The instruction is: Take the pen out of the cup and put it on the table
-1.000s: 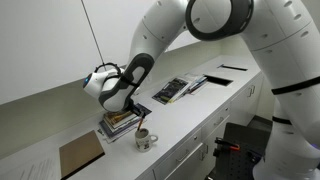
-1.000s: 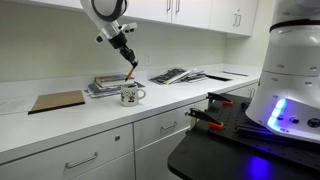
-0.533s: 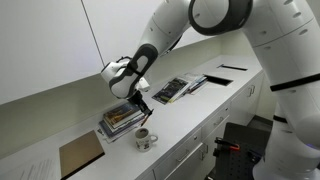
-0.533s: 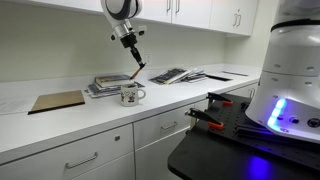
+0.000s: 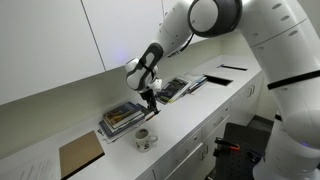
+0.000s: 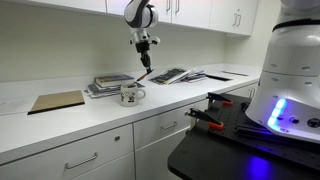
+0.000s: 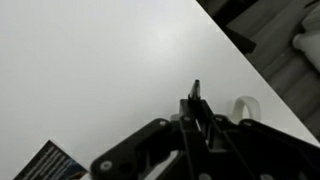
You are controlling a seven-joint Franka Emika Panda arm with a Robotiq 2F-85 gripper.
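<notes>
Got the pincer [image 6: 146, 66] squeezed shut on the pen [image 7: 196, 95], hanging in the air well above the desk [image 6: 80, 115] and off to one side of the cup [image 5: 144, 139]. Seeing the cup upright near the books [image 5: 121, 117]. Can't tell what's inside, too small.

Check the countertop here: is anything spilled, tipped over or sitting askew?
Nothing stands out. The cup stands upright on the table, nothing spilled around it; the pen hangs in the gripper above. The book stack is merely uneven.
</notes>
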